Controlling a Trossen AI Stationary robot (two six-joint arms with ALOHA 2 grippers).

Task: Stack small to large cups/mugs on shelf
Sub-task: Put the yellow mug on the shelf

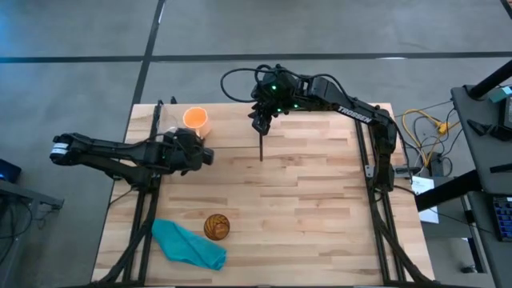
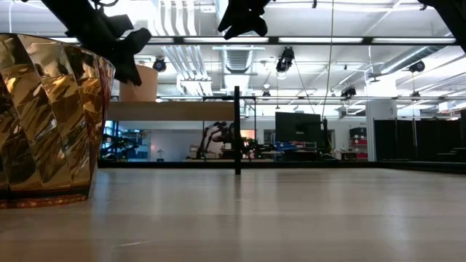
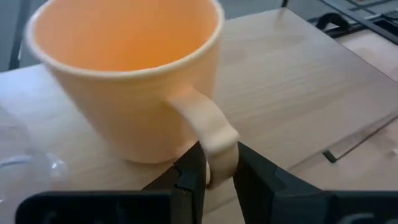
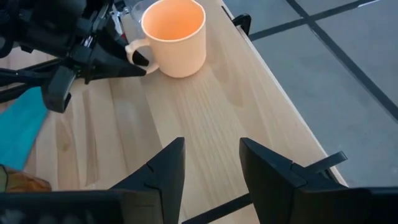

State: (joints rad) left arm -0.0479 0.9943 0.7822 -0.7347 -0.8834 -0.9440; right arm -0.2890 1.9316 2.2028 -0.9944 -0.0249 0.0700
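The orange mug stands upright on its base on the light wood shelf, near the shelf's left end, with its handle toward the table's near side. My left gripper is shut on that handle. The small clear cup stands beside the mug on the shelf. The amber patterned tumbler stands on the lower table near the near edge and also looms large as the tumbler in the low view. My right gripper hovers open above the shelf, close to the thin black divider. My left gripper pinches the mug's handle between its two fingers, at the handle's outer curve. One finger lies on each side, across the loop. The fingers come slanting down from the table's near side. The mug sits upright with its base on the shelf.
A teal cloth lies crumpled next to the tumbler at the table's near left. Black frame posts run along both sides of the table. Bare wood spreads over the shelf's right half and the middle of the table.
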